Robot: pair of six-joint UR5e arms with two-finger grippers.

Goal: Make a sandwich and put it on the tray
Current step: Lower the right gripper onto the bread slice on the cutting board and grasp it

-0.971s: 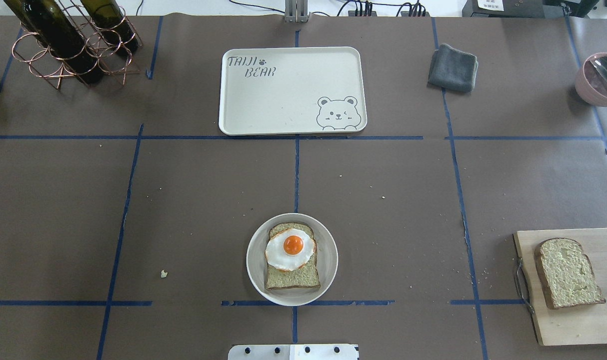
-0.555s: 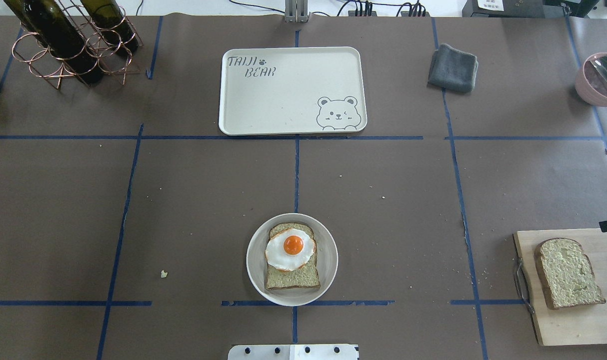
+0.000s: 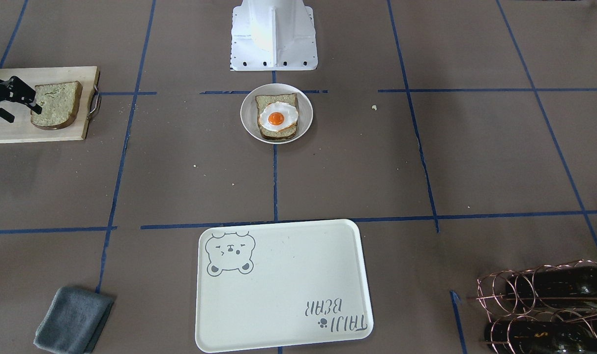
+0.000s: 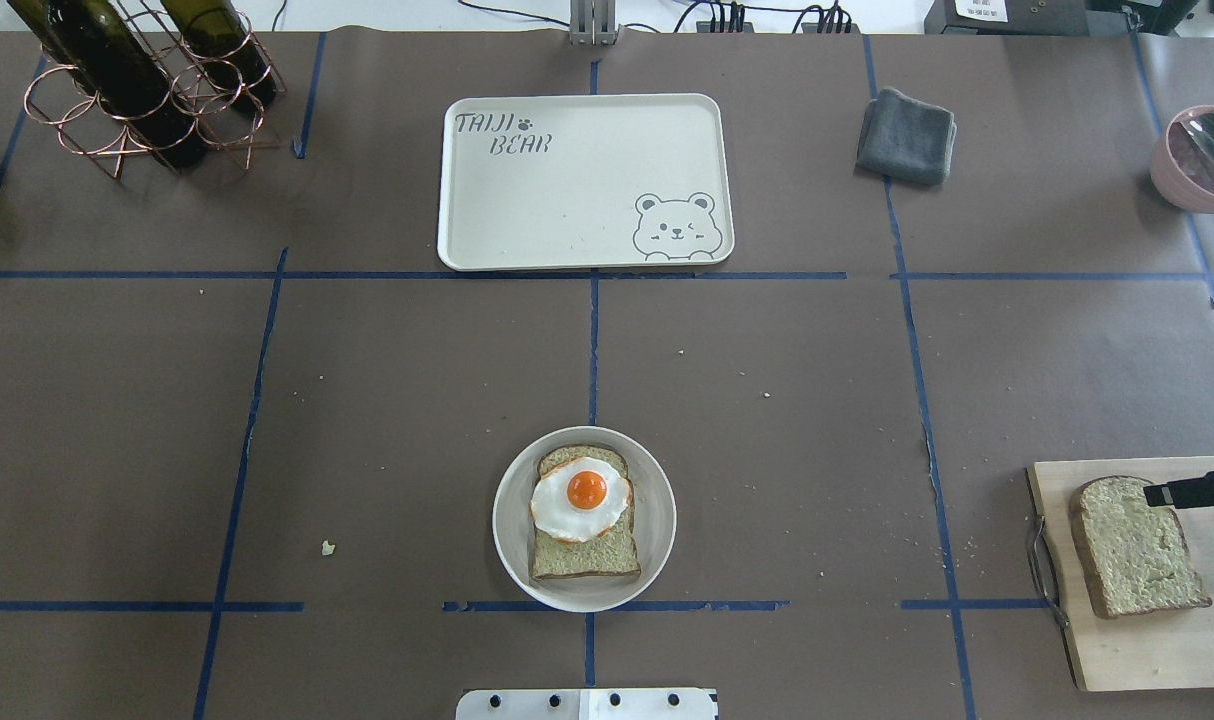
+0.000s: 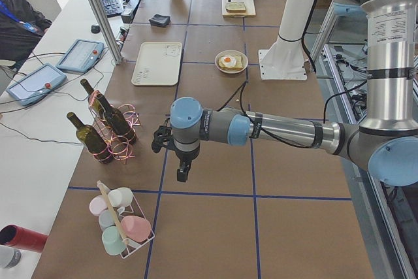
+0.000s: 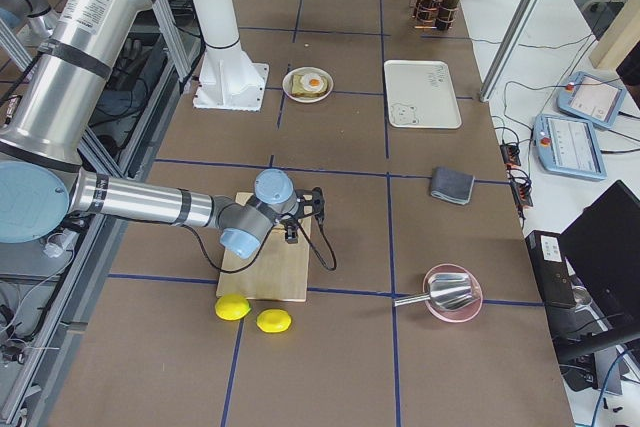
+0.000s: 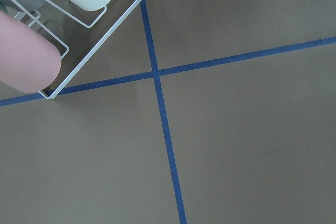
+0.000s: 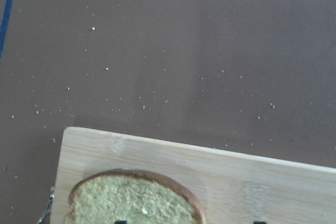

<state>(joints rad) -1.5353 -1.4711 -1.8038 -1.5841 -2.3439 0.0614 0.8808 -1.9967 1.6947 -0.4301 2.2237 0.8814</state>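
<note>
One bread slice point(image 4: 587, 556) lies in a round white plate point(image 4: 659, 520) with the fried egg point(image 4: 582, 497) on top; the plate also shows in the front view point(image 3: 247, 115). The second bread slice point(image 4: 1132, 550) lies on the wooden cutting board point(image 4: 1157, 640) at the right. My right gripper point(image 3: 23, 110) is open and hovers over that slice's point(image 3: 56, 104) outer end; one finger point(image 4: 1192, 492) shows in the overhead view. In the right wrist view the slice point(image 8: 134, 198) is just ahead of the spread fingertips. The tray point(image 4: 567, 190) is bare at the far middle. My left gripper point(image 5: 181, 173) hangs far left; I cannot tell its state.
A copper rack with wine bottles point(image 4: 137, 80) stands at the far left, a grey cloth point(image 4: 905, 135) right of the tray, and a pink bowl with a spoon point(image 4: 1202, 160) at the far right. A wire rack of cups point(image 7: 52, 35) is below the left wrist. Two lemons point(image 6: 232, 307) lie beside the board.
My right gripper has come in from the right edge and moved left over the cutting board to the slice's far end. Nothing else moved.
</note>
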